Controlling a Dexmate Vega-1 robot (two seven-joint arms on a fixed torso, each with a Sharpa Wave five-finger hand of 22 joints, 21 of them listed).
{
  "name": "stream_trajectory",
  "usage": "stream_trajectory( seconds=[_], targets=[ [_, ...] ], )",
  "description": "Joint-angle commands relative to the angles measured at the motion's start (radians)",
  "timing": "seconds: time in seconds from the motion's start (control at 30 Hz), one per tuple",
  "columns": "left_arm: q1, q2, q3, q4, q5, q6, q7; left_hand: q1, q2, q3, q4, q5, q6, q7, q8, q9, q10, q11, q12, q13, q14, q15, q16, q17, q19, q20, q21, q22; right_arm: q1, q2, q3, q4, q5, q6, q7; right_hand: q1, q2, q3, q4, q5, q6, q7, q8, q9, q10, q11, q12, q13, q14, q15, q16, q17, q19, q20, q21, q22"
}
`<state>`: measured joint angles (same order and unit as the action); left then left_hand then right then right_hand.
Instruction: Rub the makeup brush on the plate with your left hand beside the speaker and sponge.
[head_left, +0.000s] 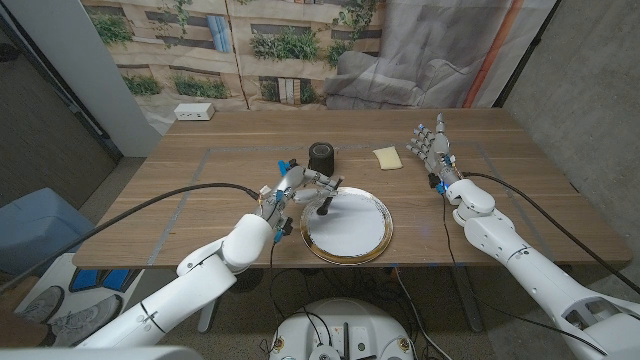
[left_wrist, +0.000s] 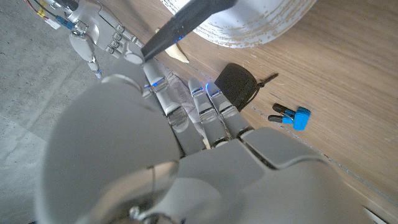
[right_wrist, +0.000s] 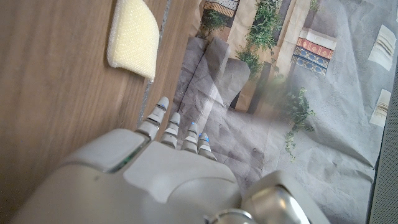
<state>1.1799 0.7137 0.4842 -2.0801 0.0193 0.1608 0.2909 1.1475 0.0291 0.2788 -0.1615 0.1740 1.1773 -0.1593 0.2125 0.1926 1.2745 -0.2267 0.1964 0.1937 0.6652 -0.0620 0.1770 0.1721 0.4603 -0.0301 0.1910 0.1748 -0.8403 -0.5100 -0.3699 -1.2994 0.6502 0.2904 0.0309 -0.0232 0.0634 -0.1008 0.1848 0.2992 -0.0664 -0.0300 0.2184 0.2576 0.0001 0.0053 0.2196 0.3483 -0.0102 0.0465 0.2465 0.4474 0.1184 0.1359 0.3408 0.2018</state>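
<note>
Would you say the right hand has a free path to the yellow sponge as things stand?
Probably yes: the right hand is open, holds nothing, and bare table lies between it and the sponge beside it.

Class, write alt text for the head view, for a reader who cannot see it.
The robot's left hand holds a dark makeup brush on a round white gold-rimmed plate. Behind the plate stand a black cylindrical speaker and a pale yellow sponge; the right hand waits open nearby.

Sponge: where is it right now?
In the head view, the yellow sponge lies on the table's far side, right of the black speaker and left of the right hand.
</note>
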Motion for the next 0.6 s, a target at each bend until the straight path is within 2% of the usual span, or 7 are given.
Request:
stream_trajectory(
  seconds=[0.03, 0.43, 0.6],
  targets=[
    [-0.037, -0.028, 0.049, 0.06, -0.04, -0.047, 0.0, -0.004, 0.006, -0.004, 0.002, 0.004, 0.003, -0.006, -0.004, 0.004, -0.003, -0.002, 0.0, 0.003, -0.005, -0.153, -0.002, 0.0, -0.005, 0.003, -0.004, 0.003, 0.0, 0.0, 0.0, 0.001, 0.0, 0.001, 0.001, 0.002, 0.101, 0.0, 0.005, 0.006, -0.008, 0.001, 0.005, 0.003, -0.008, 0.002, 0.007, 0.003, 0.0, 0.009, 0.003, 0.003, -0.002, 0.007, 0.004, 0.006],
    [-0.056, -0.026, 0.069, 0.098, -0.068, -0.082, -0.024, -0.007, 0.008, -0.007, 0.003, 0.004, 0.005, -0.006, -0.003, 0.003, -0.006, -0.002, -0.001, 0.003, -0.014, -0.152, -0.002, -0.001, -0.008, 0.004, -0.002, 0.003, 0.0, 0.0, 0.0, 0.001, 0.0, 0.001, 0.001, 0.002, 0.101, 0.0, 0.005, 0.006, -0.008, 0.001, 0.005, 0.003, -0.008, 0.003, 0.007, 0.003, 0.0, 0.008, 0.003, 0.003, -0.002, 0.007, 0.004, 0.006],
    [-0.078, -0.012, 0.084, 0.131, -0.053, -0.138, -0.053, -0.008, 0.01, -0.008, 0.003, 0.005, 0.009, -0.001, -0.002, 0.003, -0.006, -0.002, -0.001, 0.003, -0.017, -0.152, 0.0, 0.0, -0.01, 0.003, -0.001, 0.003, 0.0, 0.0, 0.0, 0.001, 0.0, 0.001, 0.0, 0.002, 0.101, 0.0, 0.005, 0.006, -0.009, 0.001, 0.005, 0.003, -0.009, 0.003, 0.006, 0.003, 0.0, 0.009, 0.003, 0.003, -0.001, 0.007, 0.004, 0.006]
  ],
)
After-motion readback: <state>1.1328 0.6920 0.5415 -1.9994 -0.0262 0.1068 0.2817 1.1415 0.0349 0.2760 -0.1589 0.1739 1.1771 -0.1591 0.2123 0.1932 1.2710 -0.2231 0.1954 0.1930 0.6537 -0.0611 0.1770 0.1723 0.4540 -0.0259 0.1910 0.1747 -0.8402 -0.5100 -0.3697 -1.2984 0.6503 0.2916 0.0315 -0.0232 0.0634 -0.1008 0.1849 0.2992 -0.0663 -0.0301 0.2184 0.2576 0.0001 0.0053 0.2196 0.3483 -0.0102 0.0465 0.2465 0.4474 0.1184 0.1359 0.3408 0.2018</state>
